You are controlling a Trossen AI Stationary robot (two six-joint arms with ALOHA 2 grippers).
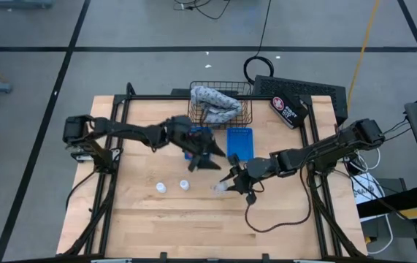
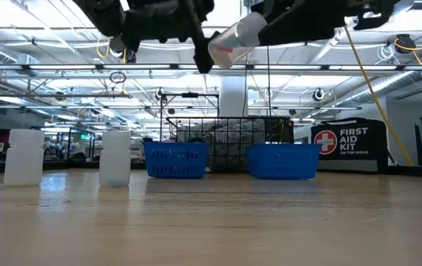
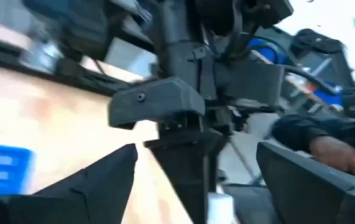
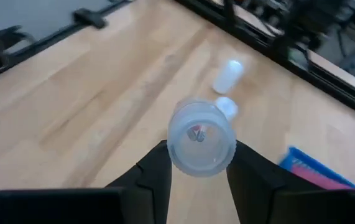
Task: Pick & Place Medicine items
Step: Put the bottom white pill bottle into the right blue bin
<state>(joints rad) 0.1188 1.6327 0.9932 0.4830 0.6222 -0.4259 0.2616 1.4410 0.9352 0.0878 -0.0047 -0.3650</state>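
Clear bottle (image 4: 201,144) clamped between right gripper (image 4: 197,163) fingers, lifted off the table, short of the blue basket (image 1: 240,142). Two white bottles (image 1: 172,186) stand farther from that basket. Left gripper (image 1: 209,162) spread wide beside it. Keep the bottle level; release low inside the basket.

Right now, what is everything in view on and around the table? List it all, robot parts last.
White bottles: two, white, standing side by side on the table's near-left part.
Clear bottle: one, translucent, held above the table.
Blue bins: two, blue, mid-table in front of the basket.
Wire basket: one, black, far edge, holding a grey patterned cloth.
First aid pouch: one, black with red-white label, far right.
Table: one, light wood.
Left hand: open, above the table by the blue bins.
Right hand: shut on the clear bottle.
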